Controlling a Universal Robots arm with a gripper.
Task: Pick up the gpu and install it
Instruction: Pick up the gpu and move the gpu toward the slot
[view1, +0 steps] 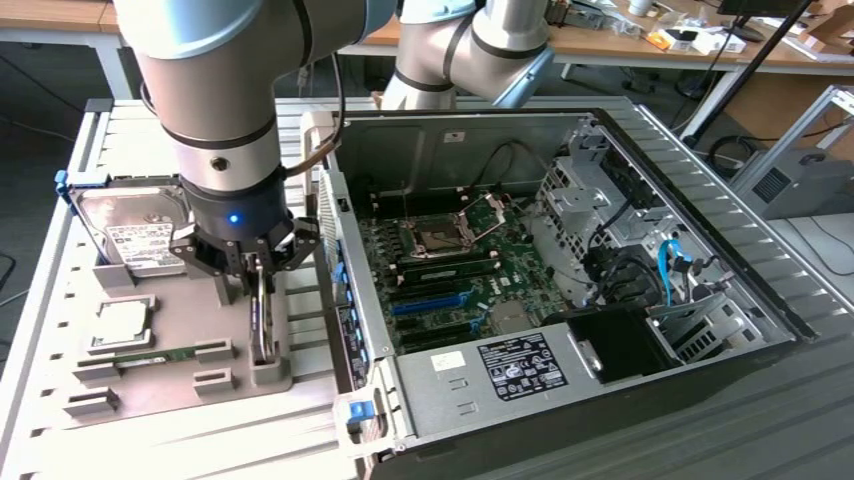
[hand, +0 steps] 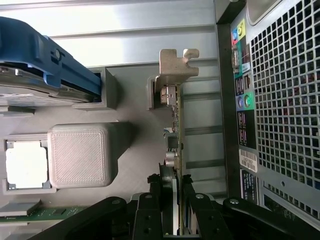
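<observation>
The gpu (hand: 175, 125) is a thin brownish-green card with a silver end bracket (hand: 176, 64). It stands on edge in a slot of the grey holder tray (view1: 180, 385), just outside the open computer case (view1: 534, 270). My gripper (hand: 174, 210) has come straight down over the card's near end. One dark finger (hand: 159, 202) presses each face, so the gripper is shut on the gpu. In the exterior view the gripper (view1: 258, 300) stands over the gpu (view1: 267, 335), which still rests in the tray. The card's lower edge is hidden in the slot.
A silver hard drive (view1: 134, 235) with a white label stands on edge in a blue bracket at the back of the tray. A CPU (view1: 120, 320) and a green RAM stick (view1: 154, 357) also sit on the tray. The motherboard has blue slots (view1: 434, 300). The case's rear panel (hand: 280, 100) stands close beside the card.
</observation>
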